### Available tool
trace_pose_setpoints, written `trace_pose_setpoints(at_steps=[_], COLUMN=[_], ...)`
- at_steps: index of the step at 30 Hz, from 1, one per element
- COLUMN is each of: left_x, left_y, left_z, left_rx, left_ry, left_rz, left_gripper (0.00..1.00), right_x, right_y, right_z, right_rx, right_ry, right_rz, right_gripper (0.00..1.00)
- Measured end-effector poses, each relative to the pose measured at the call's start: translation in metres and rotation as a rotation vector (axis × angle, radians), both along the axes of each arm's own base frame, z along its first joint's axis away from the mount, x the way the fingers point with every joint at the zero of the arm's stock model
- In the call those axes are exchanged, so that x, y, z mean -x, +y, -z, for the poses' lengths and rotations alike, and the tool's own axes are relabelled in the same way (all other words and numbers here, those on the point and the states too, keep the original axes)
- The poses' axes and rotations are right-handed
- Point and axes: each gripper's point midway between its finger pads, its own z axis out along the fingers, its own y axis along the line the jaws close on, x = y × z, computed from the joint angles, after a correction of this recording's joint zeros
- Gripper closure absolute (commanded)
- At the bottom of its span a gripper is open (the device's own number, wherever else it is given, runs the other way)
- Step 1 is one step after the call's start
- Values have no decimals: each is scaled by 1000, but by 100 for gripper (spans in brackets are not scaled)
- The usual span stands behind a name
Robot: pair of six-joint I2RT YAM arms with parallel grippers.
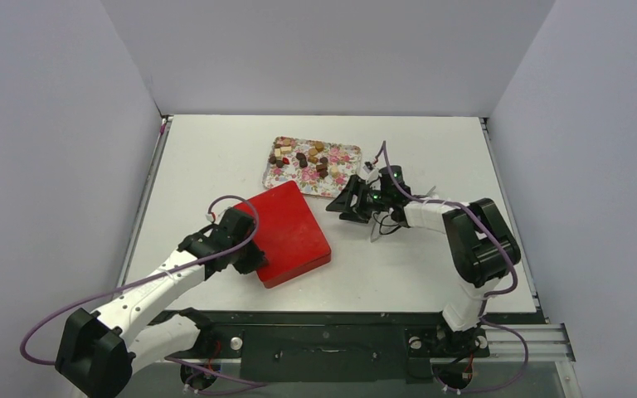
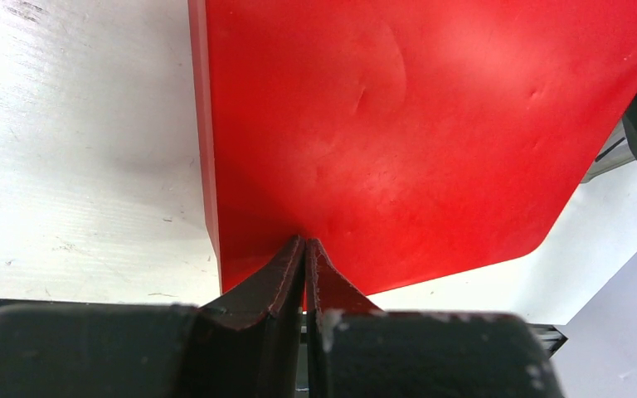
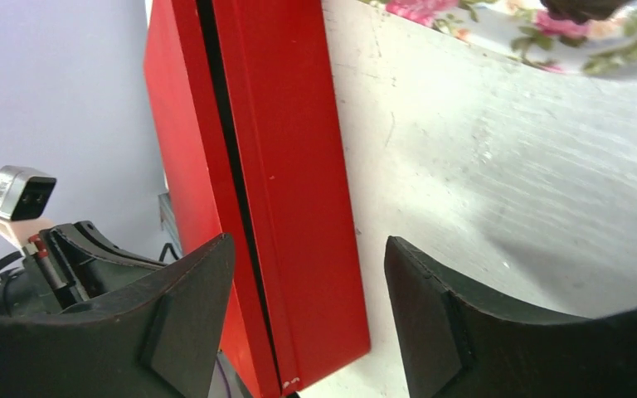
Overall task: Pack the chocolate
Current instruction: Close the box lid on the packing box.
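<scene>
Chocolate [image 1: 308,157] on floral tray [image 1: 344,185], red box [image 1: 292,234] nearby

Red box [image 1: 290,232]; pink-flowered tray [image 1: 347,157]; brown, cream and reddish chocolate [image 1: 303,157]; white table [image 1: 415,265]

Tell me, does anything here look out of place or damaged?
Only small things: the red box lies askew and its lid shows shallow dents. The chocolate all sits on the flowered tray; none has spilled.
</scene>
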Motion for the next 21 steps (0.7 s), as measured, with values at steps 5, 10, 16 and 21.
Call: trace_pose_setpoints(at_steps=[5,10,16,21], left_x=[-1,-1,-1,-2], left_y=[0,0,0,-1], left_z=[0,0,0,0], left_rx=[-2,-3,-6,-10], left_ry=[0,1,2,5], left_rz=[0,0,4,7], left_gripper=[97,97,97,97], right_x=[3,0,0,4], right_y=[-13,-21,-29,-32], right_z=[-6,-21,-28,-24], right_rx=[54,84,123,170], right_ry=[-25,-73,-101,-108], right_rz=[50,91,129,140], right_gripper=[33,32,31,30])
